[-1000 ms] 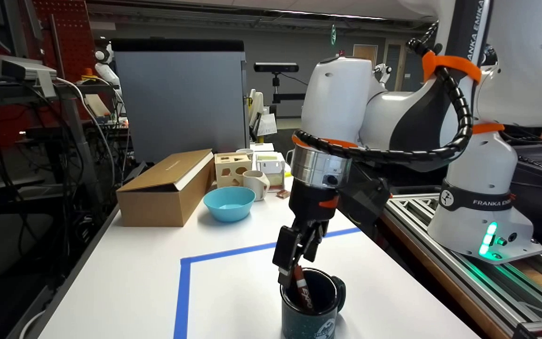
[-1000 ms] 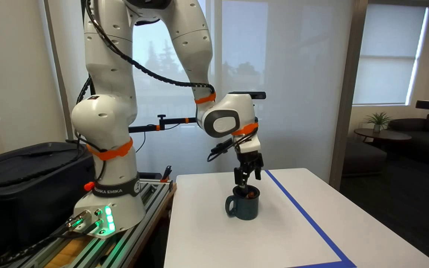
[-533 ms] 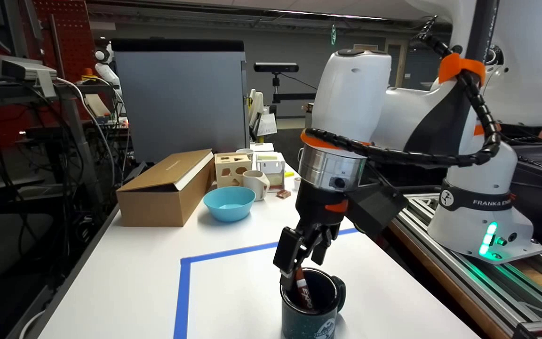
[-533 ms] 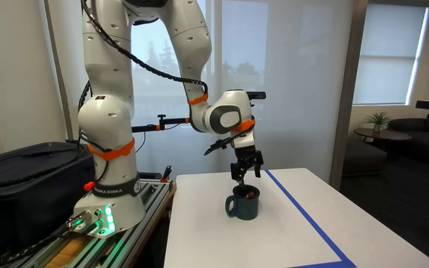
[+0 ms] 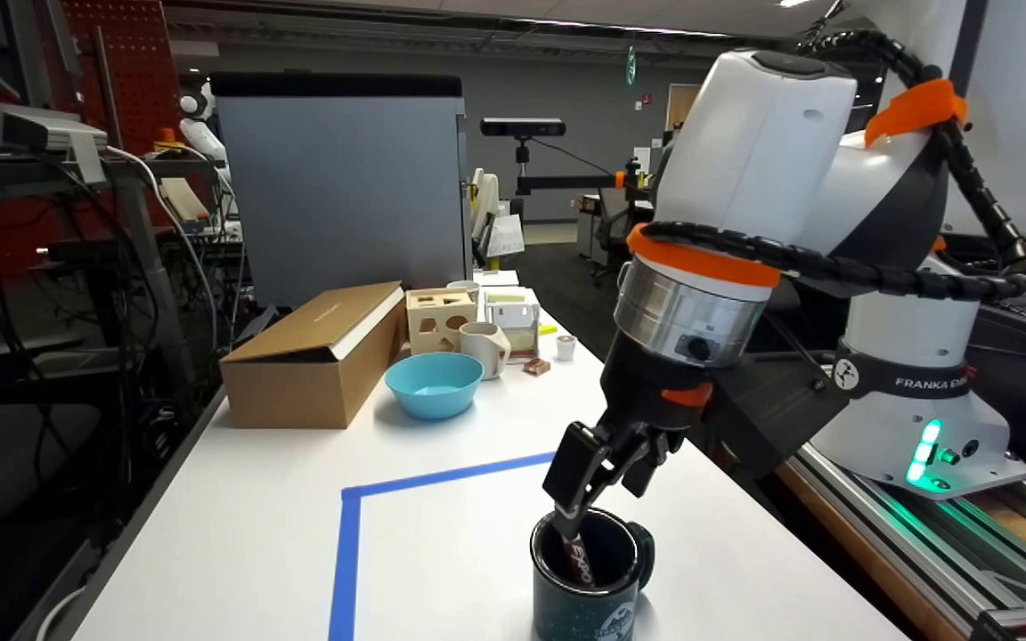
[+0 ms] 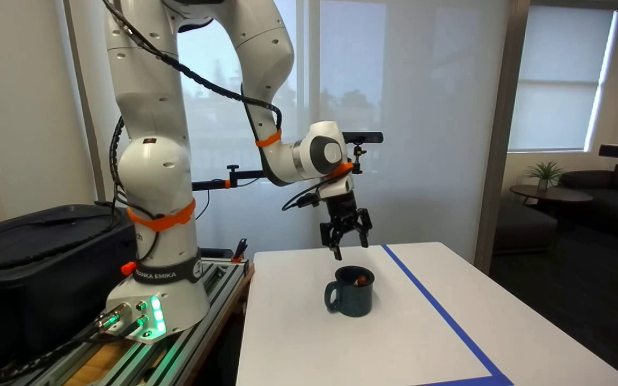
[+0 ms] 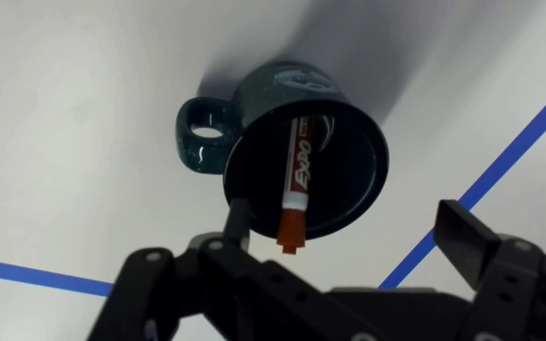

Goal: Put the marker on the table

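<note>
Wrist view: marker (image 7: 297,175) leaned in mug (image 7: 270,90), frame centre; jaws stood wide, empty, along bottom. Pinch likely needed centring on cap (image 7: 292,226), off rim (image 7: 381,156).

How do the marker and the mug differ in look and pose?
The marker is slim, with a reddish cap; the mug is wide, round and dark green, with a handle. The marker leans inside the mug; the mug stands upright on the table. Both carry white printing.

Shaded window (image 6: 561,80); dk sofa (image 6: 617,198) nr rnd tbl (image 6: 572,197) w/ plant (image 6: 544,174).
</note>
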Controlling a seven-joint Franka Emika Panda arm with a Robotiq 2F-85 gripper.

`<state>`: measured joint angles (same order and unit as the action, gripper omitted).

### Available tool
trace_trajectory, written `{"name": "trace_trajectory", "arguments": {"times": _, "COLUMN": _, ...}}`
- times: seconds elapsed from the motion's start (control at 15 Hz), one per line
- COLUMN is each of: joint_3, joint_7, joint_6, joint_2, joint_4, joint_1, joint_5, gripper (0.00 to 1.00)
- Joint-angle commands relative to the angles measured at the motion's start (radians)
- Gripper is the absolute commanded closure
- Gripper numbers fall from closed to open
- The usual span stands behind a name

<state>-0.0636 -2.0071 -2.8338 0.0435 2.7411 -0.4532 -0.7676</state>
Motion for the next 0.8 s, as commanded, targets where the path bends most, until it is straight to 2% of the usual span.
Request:
{"name": "trace_trajectory", "arguments": {"times": 0.0, "joint_3": 0.039, "joint_7": -0.263, "joint_6": 0.087, "joint_2": 0.05, "joint_4": 0.009, "joint_1": 0.011, "joint_5": -0.188, "gripper": 0.0}}
{"name": "trace_trajectory", "arguments": {"times": 0.27, "joint_3": 0.047, "joint_7": -0.485, "joint_6": 0.059, "joint_2": -0.03, "joint_4": 0.006, "joint_1": 0.008, "joint_5": -0.354, "gripper": 0.0}}
{"name": "trace_trajectory", "arguments": {"times": 0.47, "joint_3": 0.02, "joint_7": -0.643, "joint_6": 0.031, "joint_2": -0.067, "joint_4": -0.003, "joint_1": 0.025, "joint_5": -0.552, "gripper": 0.0}}
{"name": "trace_trajectory", "arguments": {"times": 0.73, "joint_3": -0.027, "joint_7": -0.806, "joint_6": -0.01, "joint_2": -0.107, "joint_4": -0.037, "joint_1": 0.054, "joint_5": -0.76, "gripper": 0.0}}
